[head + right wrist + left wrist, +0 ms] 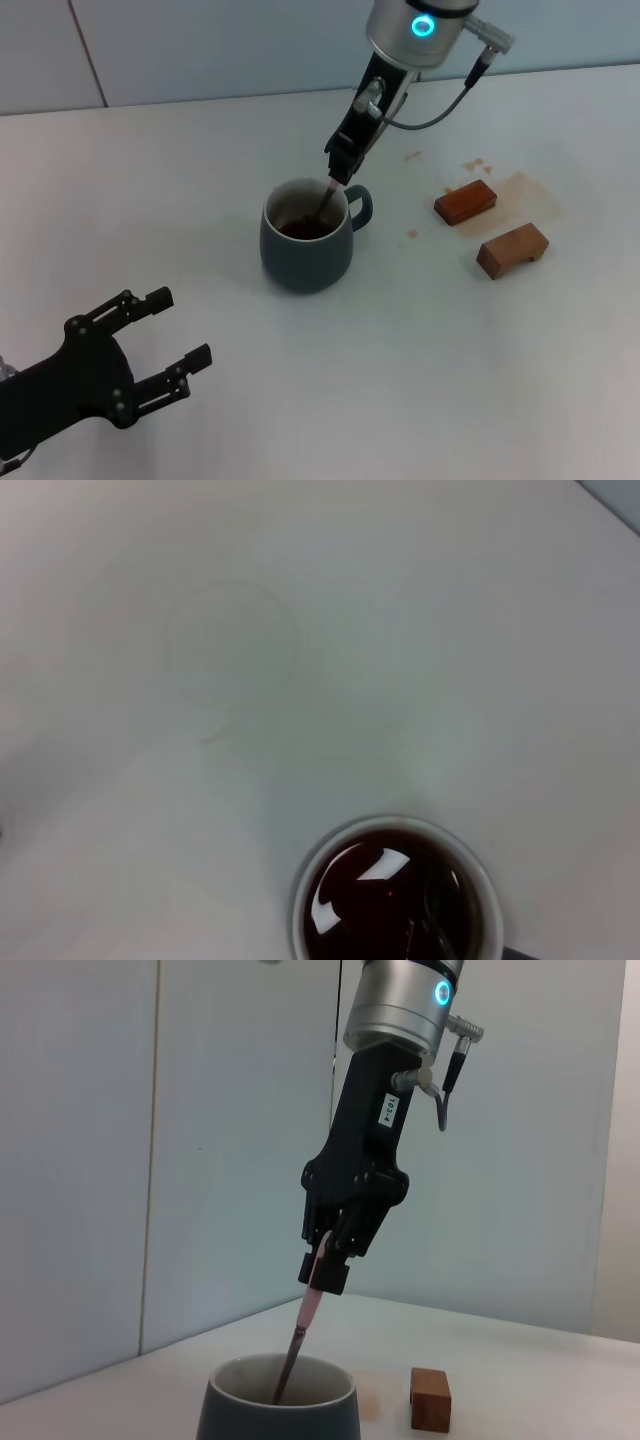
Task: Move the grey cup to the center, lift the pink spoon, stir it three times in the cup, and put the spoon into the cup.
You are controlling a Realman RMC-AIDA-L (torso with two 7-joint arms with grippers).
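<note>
- White table [300, 400], matte, even soft light; brown stain patch [525, 195] on its far right part.
- Pale grey panelled wall [200, 50] behind table, w/ thin vertical seam [88, 55].

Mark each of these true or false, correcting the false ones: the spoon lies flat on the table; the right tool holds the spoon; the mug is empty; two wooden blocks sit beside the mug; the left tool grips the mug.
1. False: the spoon stands tilted, its lower end in the mug.
2. True: the right tool is shut on its pink handle.
3. False: it holds dark liquid.
4. True: wooden blocks on its handle side.
5. False: the left tool is open, apart.
</note>
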